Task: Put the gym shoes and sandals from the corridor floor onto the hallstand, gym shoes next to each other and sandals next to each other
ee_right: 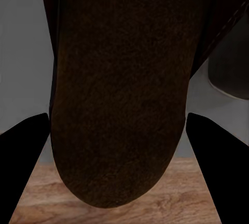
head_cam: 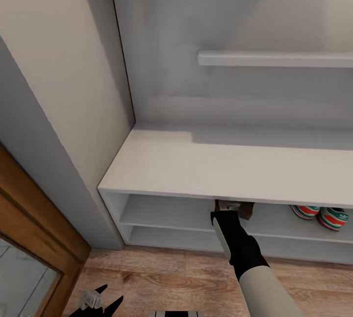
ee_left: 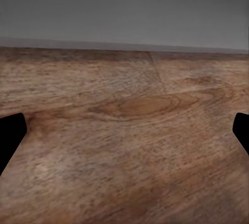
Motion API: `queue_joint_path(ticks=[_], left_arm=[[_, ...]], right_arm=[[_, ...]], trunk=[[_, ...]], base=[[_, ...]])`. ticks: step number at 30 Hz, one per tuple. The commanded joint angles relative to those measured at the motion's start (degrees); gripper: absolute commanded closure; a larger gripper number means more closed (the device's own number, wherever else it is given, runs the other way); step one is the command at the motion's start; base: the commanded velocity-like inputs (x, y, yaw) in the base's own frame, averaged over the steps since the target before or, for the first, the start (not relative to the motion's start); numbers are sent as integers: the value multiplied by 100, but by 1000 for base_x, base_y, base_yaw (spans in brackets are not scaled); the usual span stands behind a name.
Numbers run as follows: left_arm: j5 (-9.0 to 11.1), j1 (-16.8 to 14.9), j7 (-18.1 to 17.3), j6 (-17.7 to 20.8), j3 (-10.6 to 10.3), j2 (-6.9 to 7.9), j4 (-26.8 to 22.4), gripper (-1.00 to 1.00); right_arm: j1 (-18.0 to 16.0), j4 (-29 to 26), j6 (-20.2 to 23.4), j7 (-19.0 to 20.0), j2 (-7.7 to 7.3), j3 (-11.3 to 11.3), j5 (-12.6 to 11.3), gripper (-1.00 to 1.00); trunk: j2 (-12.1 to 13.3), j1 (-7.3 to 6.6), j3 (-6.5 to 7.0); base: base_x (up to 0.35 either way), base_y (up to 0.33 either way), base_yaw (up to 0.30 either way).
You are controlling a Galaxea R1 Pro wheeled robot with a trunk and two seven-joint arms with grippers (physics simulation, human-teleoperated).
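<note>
The light grey hallstand (head_cam: 196, 165) fills the middle of the head view. Two red and green gym shoes (head_cam: 306, 211) (head_cam: 334, 218) sit side by side at the right of its upper open tier. My right gripper (head_cam: 229, 210) reaches under the bench top into that tier, shut on a brown sandal (head_cam: 243, 209). In the right wrist view the sandal's dark sole (ee_right: 122, 78) stands between the two fingers of the right gripper (ee_right: 119, 141), with grey shelf behind it and wood floor below. My left gripper (head_cam: 100, 302) hangs open over the corridor floor (head_cam: 162, 277), nothing between its fingers (ee_left: 124, 135).
A wooden door frame (head_cam: 34, 219) and a grey wall corner stand to the left of the rack. A floating shelf (head_cam: 274, 58) is mounted above the bench at the right. The lower tier (head_cam: 171, 238) lies just above the floor.
</note>
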Motion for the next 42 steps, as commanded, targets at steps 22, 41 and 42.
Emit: queue_joint_path(ticks=[22, 41, 42], left_arm=[[-21, -4, -31, -20, 38, -8, 4, -100], [-23, -4, -31, -20, 44, -4, 4, -100], [-22, -4, -31, -20, 45, -4, 4, -100]], right_arm=[[-3, -5, 43, 0, 0, 2, 30, -100], [-3, 1, 43, 0, 0, -1, 31, -100], [-3, 2, 43, 0, 0, -1, 33, -100]], trunk=[[-2, -1, -5], [-2, -1, -5], [-2, -1, -5]], base=[[41, -7, 0], [-62, -62, 0], [-245, -192, 0]])
